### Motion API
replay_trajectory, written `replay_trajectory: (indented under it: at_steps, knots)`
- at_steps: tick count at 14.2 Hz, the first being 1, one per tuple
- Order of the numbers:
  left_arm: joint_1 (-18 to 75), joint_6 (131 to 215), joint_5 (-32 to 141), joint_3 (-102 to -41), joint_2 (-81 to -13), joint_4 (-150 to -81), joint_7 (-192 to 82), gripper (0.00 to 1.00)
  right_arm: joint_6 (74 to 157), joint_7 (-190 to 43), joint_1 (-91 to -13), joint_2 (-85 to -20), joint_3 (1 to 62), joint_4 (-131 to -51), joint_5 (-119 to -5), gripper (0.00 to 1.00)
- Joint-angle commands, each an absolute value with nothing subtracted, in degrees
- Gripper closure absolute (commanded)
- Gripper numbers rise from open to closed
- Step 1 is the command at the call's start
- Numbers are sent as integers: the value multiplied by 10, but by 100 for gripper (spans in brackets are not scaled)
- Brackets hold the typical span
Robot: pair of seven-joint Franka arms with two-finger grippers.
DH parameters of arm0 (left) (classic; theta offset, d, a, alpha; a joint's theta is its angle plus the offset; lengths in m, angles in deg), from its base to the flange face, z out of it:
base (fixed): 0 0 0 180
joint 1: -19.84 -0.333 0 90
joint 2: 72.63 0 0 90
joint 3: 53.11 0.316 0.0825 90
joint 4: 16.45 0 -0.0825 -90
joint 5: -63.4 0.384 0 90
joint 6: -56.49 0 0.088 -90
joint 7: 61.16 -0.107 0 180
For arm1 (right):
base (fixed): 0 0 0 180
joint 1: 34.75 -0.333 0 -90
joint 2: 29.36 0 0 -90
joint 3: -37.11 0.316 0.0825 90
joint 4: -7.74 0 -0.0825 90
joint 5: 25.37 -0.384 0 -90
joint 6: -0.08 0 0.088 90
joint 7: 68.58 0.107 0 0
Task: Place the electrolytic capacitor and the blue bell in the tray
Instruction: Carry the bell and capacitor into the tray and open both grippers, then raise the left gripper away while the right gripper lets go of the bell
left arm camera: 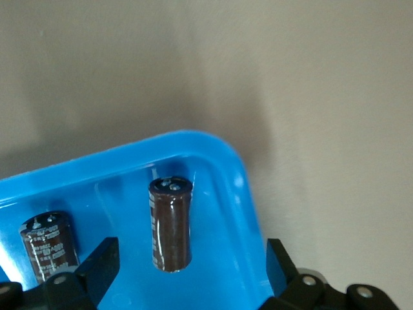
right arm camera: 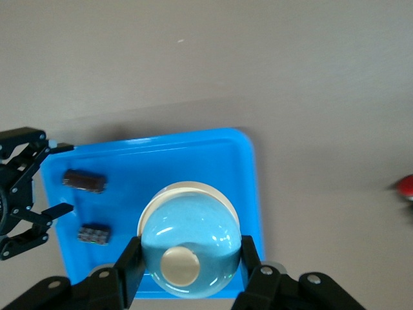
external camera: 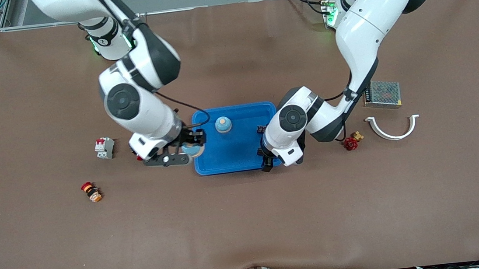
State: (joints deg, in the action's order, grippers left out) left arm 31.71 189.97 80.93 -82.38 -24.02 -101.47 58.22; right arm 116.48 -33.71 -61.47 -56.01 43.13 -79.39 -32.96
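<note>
The blue tray (external camera: 242,160) lies mid-table. My right gripper (external camera: 192,148) is shut on the blue bell (right arm camera: 190,258), a glossy blue dome with a cream button, and holds it over the tray's rim (right arm camera: 248,194) at the right arm's end. A second small blue dome with a cream top (external camera: 223,124) stands in the tray. My left gripper (external camera: 268,161) is open and empty over the tray's corner (left arm camera: 219,145) at the left arm's end. A dark brown electrolytic capacitor (left arm camera: 171,223) lies in the tray between its spread fingers (left arm camera: 97,265), untouched. Another capacitor (left arm camera: 48,245) lies beside it.
A circuit breaker (external camera: 104,147) and a red push button (external camera: 91,192) lie toward the right arm's end. A red valve (external camera: 351,142), a white curved clamp (external camera: 392,127) and a metal power supply (external camera: 382,93) lie toward the left arm's end.
</note>
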Motion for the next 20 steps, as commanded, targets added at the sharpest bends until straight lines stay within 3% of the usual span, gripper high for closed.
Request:
replay_trajectory:
  at_steps: [1,8,20]
  knots:
    - [306,1846,805,-826,-259,-983,571,0,1195,-313,-635,-588,424,-787,-330,75]
    - [276,1778,801,-835,-313,-953,388,0,1315,-314,-663,-609,422,-874,-294,75]
    - [158,1610,801,-833,-456,-956,-14,0,1348,-299,-700,-665,419,-883,-231,75]
